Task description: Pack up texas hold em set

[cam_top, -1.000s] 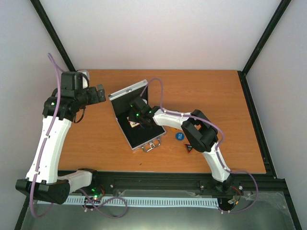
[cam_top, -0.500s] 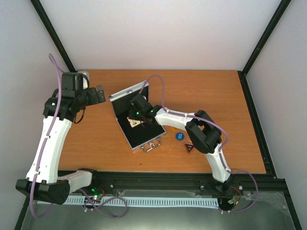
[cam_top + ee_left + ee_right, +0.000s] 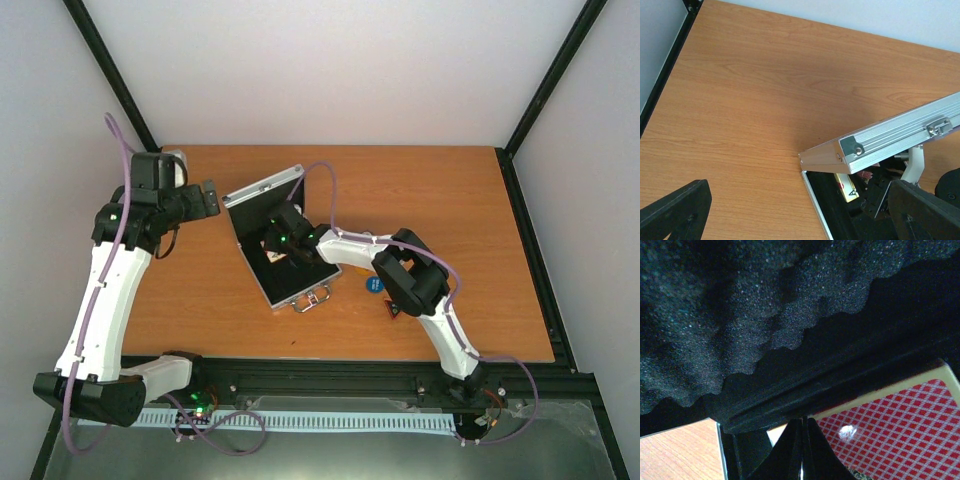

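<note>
The right hand (image 3: 801,427) has its two fingers pressed together to a point, with nothing visible between them; the tips sit low inside the open silver case (image 3: 290,280), right at the edge of the red checked card deck (image 3: 890,427), with the rippled black foam (image 3: 740,315) of the lid close above. The overhead view cannot show that closure, since the wrist hides the tips there; it does show the right arm reaching leftward from its base, elbow bent over the table (image 3: 470,220), and a blue disc (image 3: 373,284) and the dark triangular button (image 3: 393,309) lying outside the case, near its metal handle (image 3: 314,297). The left hand (image 3: 208,197) hovers just left of the raised lid (image 3: 890,135), its fingers (image 3: 675,212) spread wide and holding nothing; its arm rises along the table's left edge.
</note>
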Action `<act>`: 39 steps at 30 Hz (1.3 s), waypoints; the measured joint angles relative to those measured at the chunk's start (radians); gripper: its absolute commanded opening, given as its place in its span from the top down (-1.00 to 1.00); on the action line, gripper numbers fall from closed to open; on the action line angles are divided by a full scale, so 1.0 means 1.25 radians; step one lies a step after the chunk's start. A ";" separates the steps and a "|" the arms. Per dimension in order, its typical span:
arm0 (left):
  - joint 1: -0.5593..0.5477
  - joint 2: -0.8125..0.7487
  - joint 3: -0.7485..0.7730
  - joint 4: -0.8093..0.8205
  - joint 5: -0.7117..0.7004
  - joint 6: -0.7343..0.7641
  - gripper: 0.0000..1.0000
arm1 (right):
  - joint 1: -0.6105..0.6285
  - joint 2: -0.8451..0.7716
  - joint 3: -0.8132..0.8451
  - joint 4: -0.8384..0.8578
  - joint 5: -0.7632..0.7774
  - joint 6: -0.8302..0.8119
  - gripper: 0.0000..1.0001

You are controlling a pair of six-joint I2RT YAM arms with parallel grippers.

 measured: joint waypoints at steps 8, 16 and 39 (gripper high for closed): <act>0.000 0.001 -0.018 0.000 0.005 0.000 -0.99 | 0.002 -0.059 -0.087 0.000 0.030 -0.003 0.89; 0.000 0.002 -0.018 0.000 0.006 0.000 -1.00 | -0.016 -0.106 -0.107 -0.030 0.082 -0.003 0.86; 0.000 0.029 -0.019 0.000 -0.009 0.002 -0.99 | -0.071 0.043 0.081 -0.052 0.093 0.009 0.87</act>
